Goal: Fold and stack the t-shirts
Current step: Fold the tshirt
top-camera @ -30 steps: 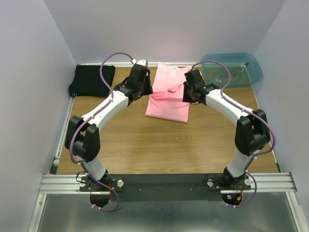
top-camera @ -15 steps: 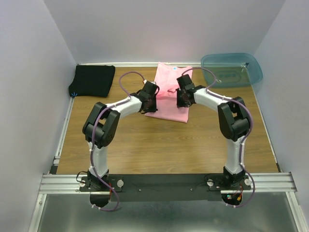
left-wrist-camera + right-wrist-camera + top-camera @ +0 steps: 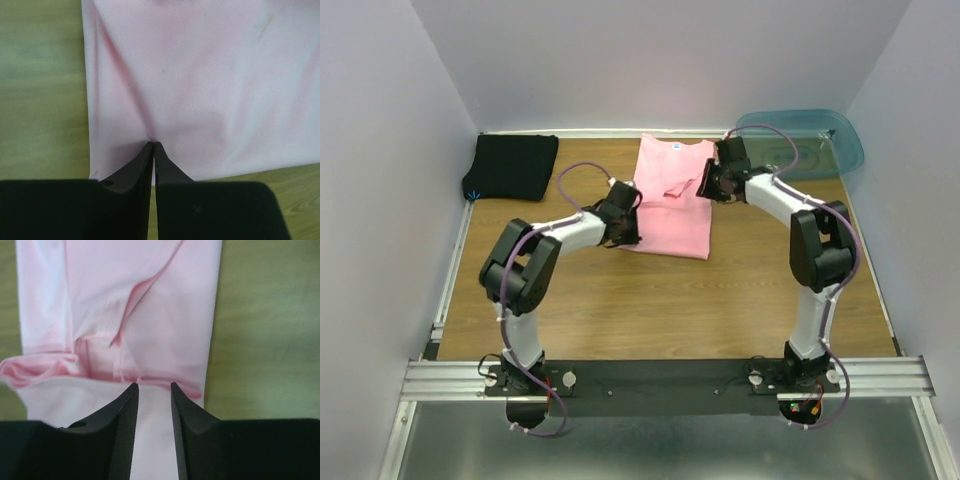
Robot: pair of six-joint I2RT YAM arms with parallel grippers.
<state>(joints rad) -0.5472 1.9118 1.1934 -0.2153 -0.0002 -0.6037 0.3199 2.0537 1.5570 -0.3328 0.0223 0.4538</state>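
Observation:
The light pink t-shirt [image 3: 672, 215] lies partly folded at the far middle of the wooden table [image 3: 620, 295], with a sleeve turned in on top. My left gripper [image 3: 626, 230] is at its near left corner, shut and pinching the pink cloth [image 3: 200, 75], which puckers at the tips. My right gripper [image 3: 709, 188] is at the shirt's right edge, open a little, low over the pink cloth [image 3: 170, 315] and holding nothing. The black t-shirt [image 3: 515, 167] lies folded at the far left corner, apart from both grippers.
A translucent blue-green plastic bin [image 3: 820, 150] stands at the far right corner, just behind the right arm. White walls close in the table on three sides. A metal rail runs along the left edge.
The left gripper has moved nearer along the pink shirt, pulling its near left corner out. The right gripper has moved back out to the shirt's right edge. The shirt lies flatter.

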